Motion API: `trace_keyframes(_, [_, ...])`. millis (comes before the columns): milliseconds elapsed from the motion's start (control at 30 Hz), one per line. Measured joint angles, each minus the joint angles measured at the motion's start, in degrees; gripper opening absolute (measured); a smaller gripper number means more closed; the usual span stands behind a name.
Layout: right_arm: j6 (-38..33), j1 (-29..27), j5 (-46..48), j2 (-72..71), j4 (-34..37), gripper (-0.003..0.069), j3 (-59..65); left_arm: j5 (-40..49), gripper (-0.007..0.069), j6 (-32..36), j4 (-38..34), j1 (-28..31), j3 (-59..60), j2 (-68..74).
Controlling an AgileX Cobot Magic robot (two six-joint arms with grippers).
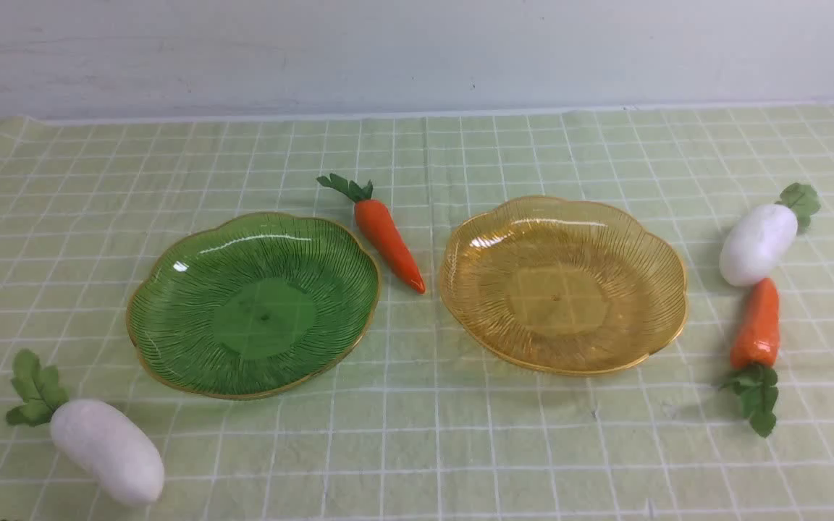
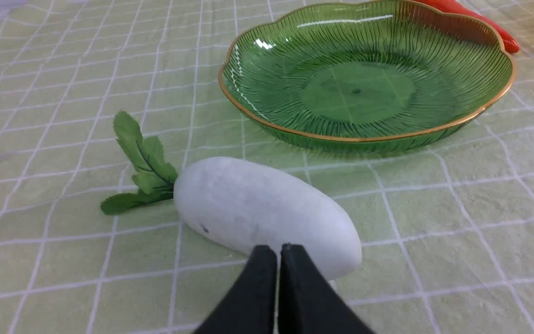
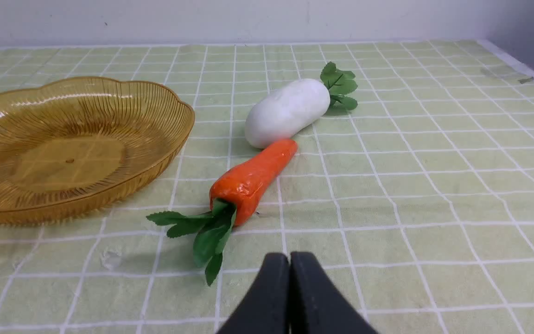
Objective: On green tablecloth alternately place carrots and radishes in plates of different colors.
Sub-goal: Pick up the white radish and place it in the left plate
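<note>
Carrots and radishes lie beside the plates; only the wrist views show both jaws pressed together.

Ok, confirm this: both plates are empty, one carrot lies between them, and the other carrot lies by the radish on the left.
Wrong side: the other carrot lies by the radish on the right, as the front view shows.

tablecloth: pale yellow-green, thin white grid. green plate: translucent, radial ribs, gold rim. amber plate, right of green plate: same ribs, gold rim. carrots: glossy orange, dark green tops. radishes: matte white, green leaves. left gripper, right gripper: black.
</note>
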Motion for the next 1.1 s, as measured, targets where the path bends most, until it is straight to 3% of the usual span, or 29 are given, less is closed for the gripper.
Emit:
trace_keyframes(733, [0.0, 0.0, 0.0, 0.0, 0.0, -0.0014, 0.0, -1.33, -0.0007, -0.39, 1.68, 0.0, 0.05, 0.0])
trace_keyframes(867, [0.0, 0.0, 0.0, 0.0, 0.0, -0.0014, 0.0, -5.52, -0.0007, -5.79, -4.6, 0.0, 0.05, 0.0])
trace_keyframes(967, [0.0, 0.0, 0.0, 0.0, 0.0, -0.0014, 0.0, -10.47, -0.0007, -12.71, -14.36, 0.0, 0.05, 0.0])
trace_keyframes(1100, [0.0, 0.0, 0.0, 0.0, -0.28, -0.0014, 0.0, -15.48, -0.0007, -14.75, -20.34, 0.0, 0.05, 0.0])
